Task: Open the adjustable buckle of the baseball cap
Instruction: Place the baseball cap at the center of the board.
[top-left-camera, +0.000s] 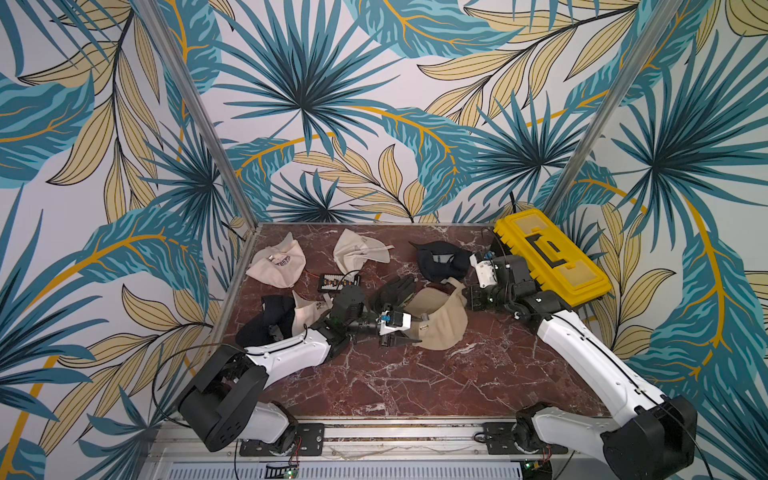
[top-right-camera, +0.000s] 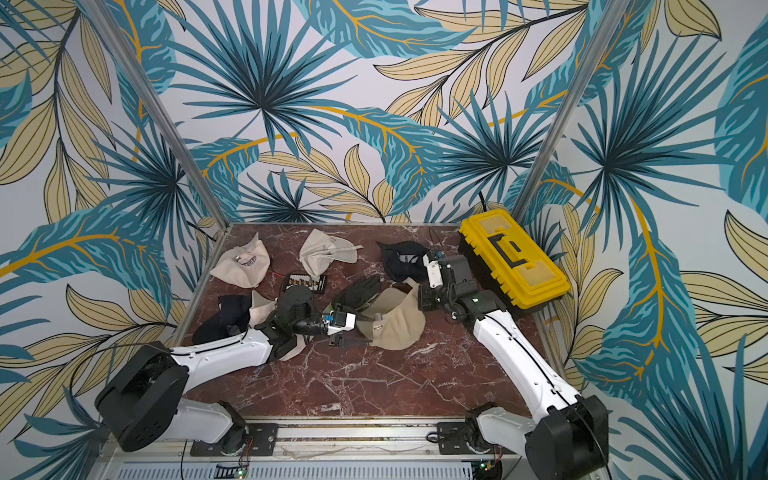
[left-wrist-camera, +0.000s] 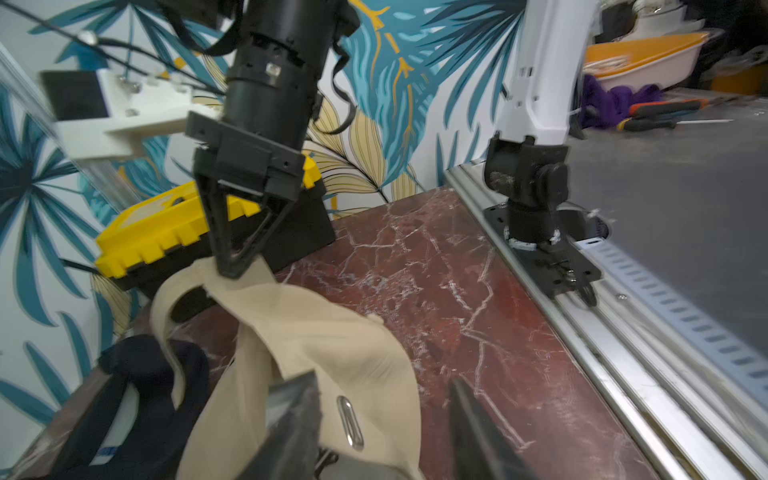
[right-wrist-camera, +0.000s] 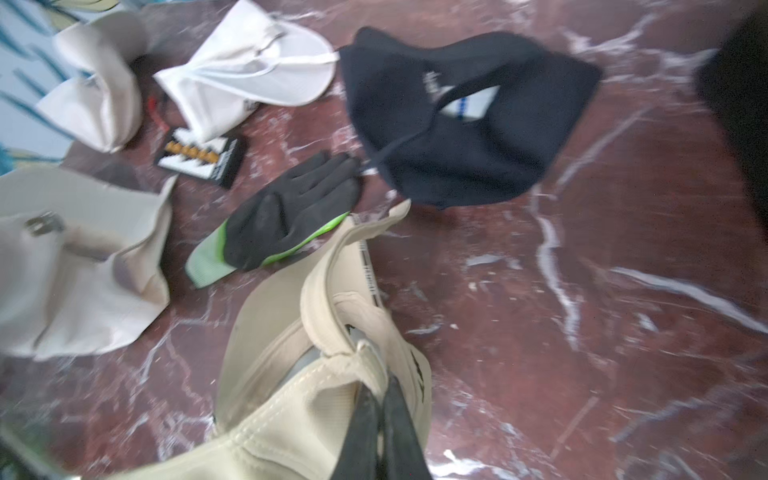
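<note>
A beige baseball cap (top-left-camera: 436, 322) (top-right-camera: 395, 326) is held up above mid-table. My right gripper (top-left-camera: 464, 294) (right-wrist-camera: 380, 399) is shut on the cap's rear edge, and the fabric bunches between its black fingers (right-wrist-camera: 361, 424). The left wrist view shows that gripper (left-wrist-camera: 235, 266) lifting a strip of the cap (left-wrist-camera: 332, 345). My left gripper (top-left-camera: 415, 330) (left-wrist-camera: 386, 424) stands open at the cap's near left side. The metal buckle (left-wrist-camera: 351, 422) (top-right-camera: 377, 328) lies on the fabric between the left fingers (left-wrist-camera: 291, 415) and touches neither.
A yellow toolbox (top-left-camera: 552, 257) stands at the back right behind the right arm. A black and green glove (right-wrist-camera: 286, 216) lies beside the cap, with a dark cap (top-left-camera: 442, 259) behind it. Other caps (top-left-camera: 276, 264) and a small black device (top-left-camera: 337, 282) lie at the back left.
</note>
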